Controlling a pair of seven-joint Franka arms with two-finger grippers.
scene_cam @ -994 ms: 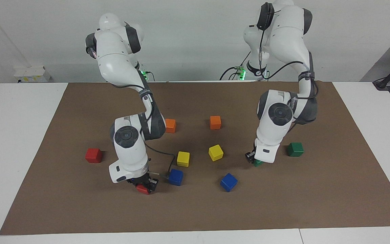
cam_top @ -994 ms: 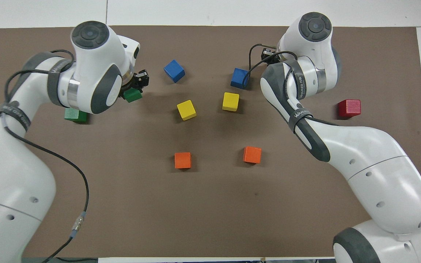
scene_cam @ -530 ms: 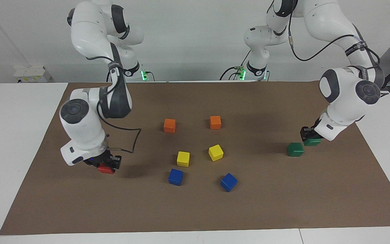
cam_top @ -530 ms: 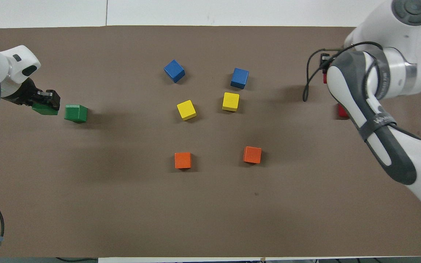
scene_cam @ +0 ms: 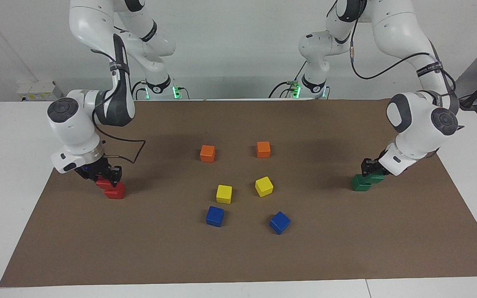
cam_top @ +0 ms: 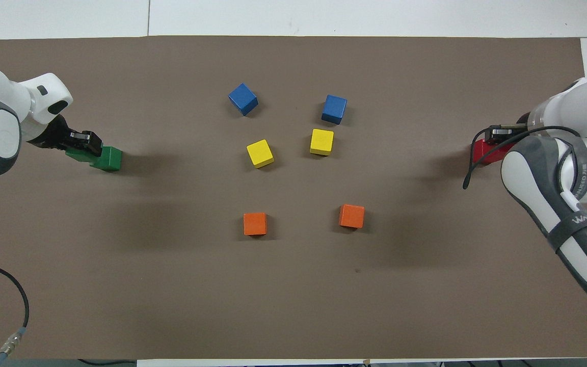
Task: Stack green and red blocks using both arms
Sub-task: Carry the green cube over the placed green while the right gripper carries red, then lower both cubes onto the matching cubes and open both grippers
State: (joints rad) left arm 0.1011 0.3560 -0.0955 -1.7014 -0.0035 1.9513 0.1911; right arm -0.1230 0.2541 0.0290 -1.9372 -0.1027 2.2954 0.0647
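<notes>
Brown mat (scene_cam: pixel 238 256); jaws gripping red block (scene_cam: pixel 103 182), green block (scene_cam: pixel 374 177)

On the worktop (scene_cam: pixel 15 165) a mat (scene_cam: pixel 238 256) carries three rows of two cubes at its middle: the near row (scene_cam: pixel 207 153) closest to the robots, then the middle row (scene_cam: pixel 224 194), then the far row (scene_cam: pixel 215 216). At the left arm's end the left jaws hold a raised cube (scene_cam: pixel 376 177) over the edge of a resting cube (scene_cam: pixel 360 184). At the right arm's end the right jaws hold a second raised cube (scene_cam: pixel 102 181) over a second resting cube (scene_cam: pixel 116 191).
</notes>
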